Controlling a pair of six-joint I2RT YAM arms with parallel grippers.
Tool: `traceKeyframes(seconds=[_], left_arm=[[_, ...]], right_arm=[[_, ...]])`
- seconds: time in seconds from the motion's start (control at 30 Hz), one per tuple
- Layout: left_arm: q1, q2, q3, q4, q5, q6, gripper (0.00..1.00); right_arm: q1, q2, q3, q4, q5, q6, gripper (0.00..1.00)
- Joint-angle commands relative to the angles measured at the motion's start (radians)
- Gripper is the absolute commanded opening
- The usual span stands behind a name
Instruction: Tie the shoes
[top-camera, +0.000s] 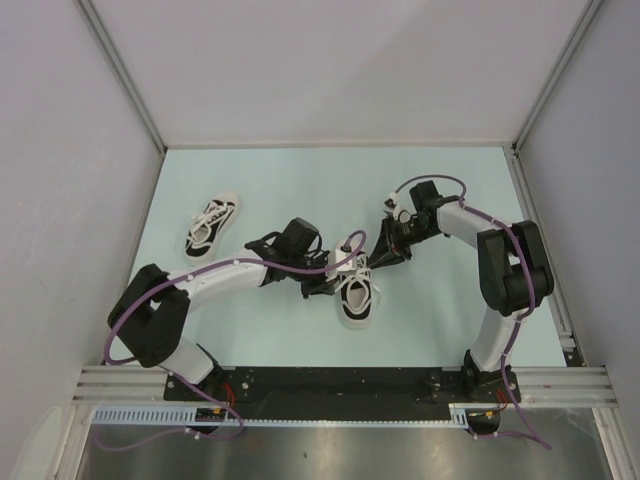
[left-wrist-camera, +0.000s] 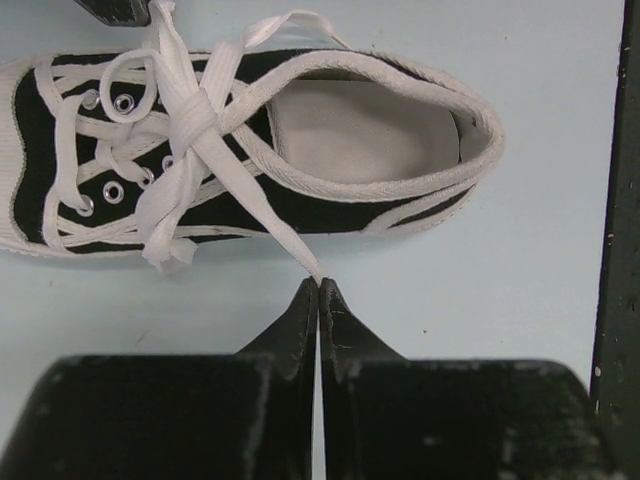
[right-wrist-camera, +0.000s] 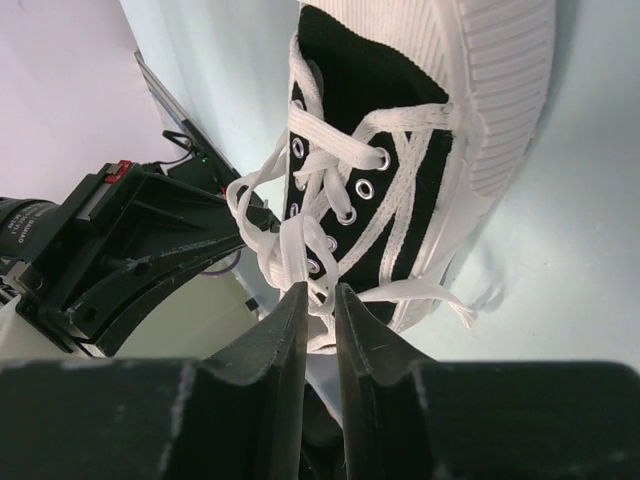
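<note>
One black sneaker (top-camera: 356, 297) with a white sole lies at the table's middle between both grippers. In the left wrist view it (left-wrist-camera: 300, 205) lies sideways, its white laces crossed in a knot (left-wrist-camera: 195, 118). My left gripper (left-wrist-camera: 319, 283) is shut on a lace end (left-wrist-camera: 265, 215) that runs taut from the knot; it sits just left of the shoe (top-camera: 322, 288). My right gripper (right-wrist-camera: 320, 290) is nearly shut on a lace loop (right-wrist-camera: 296, 240) above the shoe's eyelets (right-wrist-camera: 370, 90), at the shoe's far end (top-camera: 372, 265). The second sneaker (top-camera: 212, 222) lies apart at the left.
Grey walls enclose the pale table (top-camera: 450, 330) on three sides. A metal rail (top-camera: 340, 385) with the arm bases runs along the near edge. The left arm's body (right-wrist-camera: 110, 240) is close beside the right gripper. A dark bar (left-wrist-camera: 620, 250) stands at the left wrist view's right edge.
</note>
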Motion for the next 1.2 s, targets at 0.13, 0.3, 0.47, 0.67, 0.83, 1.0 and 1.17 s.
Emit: traceKeyframes(seconds=[0.13, 0.3, 0.47, 0.67, 0.83, 1.0, 1.17], left_arm=[[0.003, -0.041, 0.003, 0.010, 0.007, 0.022, 0.00], [0.003, -0.041, 0.006, 0.008, 0.006, 0.024, 0.00], [0.003, -0.041, 0.009, 0.010, 0.007, 0.024, 0.00], [0.003, -0.038, 0.010, 0.010, 0.007, 0.024, 0.00], [0.003, -0.045, 0.000, 0.011, 0.004, 0.024, 0.00], [0.006, -0.068, -0.031, -0.008, -0.005, 0.053, 0.00], [0.014, -0.101, -0.068, -0.045, -0.022, 0.105, 0.00]], right_arm=[[-0.005, -0.007, 0.006, -0.015, -0.065, -0.011, 0.18], [0.003, -0.002, 0.006, -0.015, -0.068, -0.012, 0.36], [0.006, 0.016, 0.006, -0.015, -0.076, -0.014, 0.33], [0.004, 0.019, 0.006, -0.036, -0.075, -0.032, 0.24], [-0.005, 0.012, 0.006, -0.040, -0.065, -0.035, 0.00], [-0.035, -0.002, 0.006, -0.041, -0.056, -0.045, 0.00], [-0.042, -0.018, 0.006, -0.033, -0.055, -0.046, 0.00]])
